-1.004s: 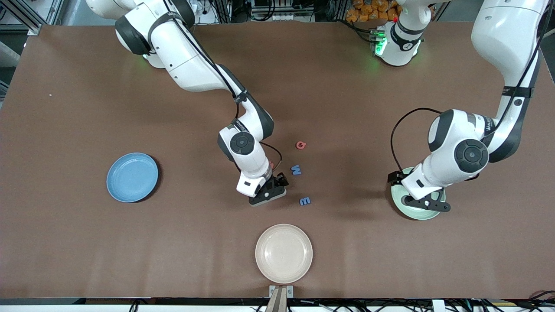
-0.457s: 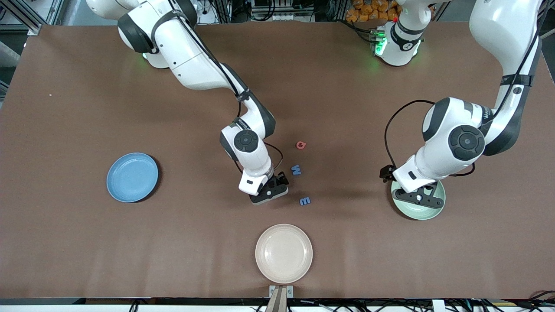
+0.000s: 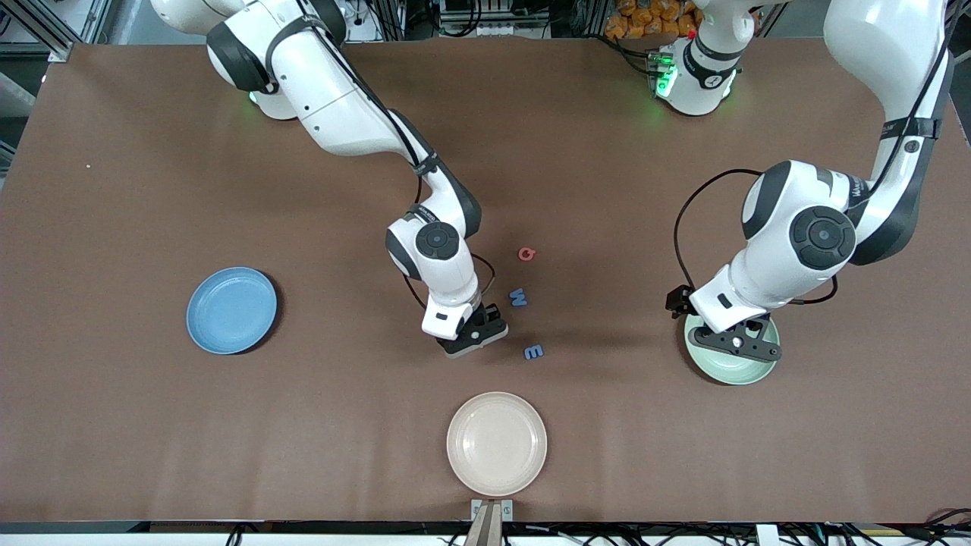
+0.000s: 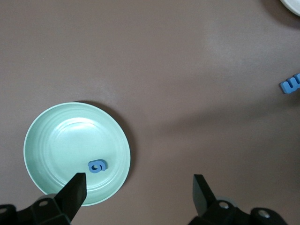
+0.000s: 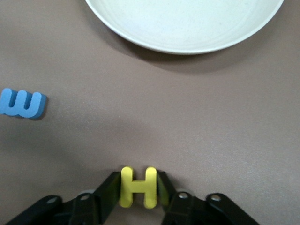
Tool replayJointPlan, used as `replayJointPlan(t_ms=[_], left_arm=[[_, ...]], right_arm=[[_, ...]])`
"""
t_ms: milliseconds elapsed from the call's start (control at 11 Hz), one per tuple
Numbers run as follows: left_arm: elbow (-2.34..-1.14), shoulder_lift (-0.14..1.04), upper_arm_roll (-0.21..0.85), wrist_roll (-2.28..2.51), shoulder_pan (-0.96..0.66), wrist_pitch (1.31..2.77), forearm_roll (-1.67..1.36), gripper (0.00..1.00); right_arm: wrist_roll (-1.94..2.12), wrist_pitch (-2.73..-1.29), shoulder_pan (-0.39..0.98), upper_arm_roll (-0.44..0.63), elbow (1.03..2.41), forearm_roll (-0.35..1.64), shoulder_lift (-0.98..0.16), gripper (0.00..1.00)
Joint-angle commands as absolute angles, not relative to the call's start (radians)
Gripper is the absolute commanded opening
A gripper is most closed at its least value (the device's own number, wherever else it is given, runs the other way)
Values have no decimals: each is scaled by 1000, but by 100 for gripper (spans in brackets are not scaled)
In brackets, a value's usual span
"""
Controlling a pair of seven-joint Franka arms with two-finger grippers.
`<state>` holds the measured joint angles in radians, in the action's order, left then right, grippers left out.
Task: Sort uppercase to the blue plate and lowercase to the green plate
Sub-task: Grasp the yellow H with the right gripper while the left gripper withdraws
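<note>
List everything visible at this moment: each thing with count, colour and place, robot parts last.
Table: one, brown, under everything.
Blue plate: one, sky blue, toward the right arm's end.
Green plate: one, mint, toward the left arm's end.
Cream plate: one, nearest the front camera.
Small g: one, blue, in the green plate.
Yellow H: one, between the right end effector's fingers.
Red round letter: one, mid-table.
Blue W: one, nearer the camera than the red letter.
Blue m: one, nearer still.
Right end effector: shut on the H.
Left end effector: open, over the green plate.
</note>
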<state>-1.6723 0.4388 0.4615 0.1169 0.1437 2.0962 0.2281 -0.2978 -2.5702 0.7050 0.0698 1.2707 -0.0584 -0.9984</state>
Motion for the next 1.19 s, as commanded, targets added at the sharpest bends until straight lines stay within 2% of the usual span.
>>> replayJointPlan(t_ms=[0,274,822,1096], left_arm=[[-1669,422,474,120,147,2074,213,100],[-1671,423,512,138,143,2074,204,100],[-1675,442,537,359,10,2071,213,100],[-1667,497,531,490,-92,2104,247,100]], right_arm=[[-321,-2569,712,78,1269,-75,-1016,0],[-321,-2548,690,80,1269,-72,-973,0],[-308,-2315,683,188,1262,-71,-847,0],[-273,-2194,675,244,1270,-69,-801,0]])
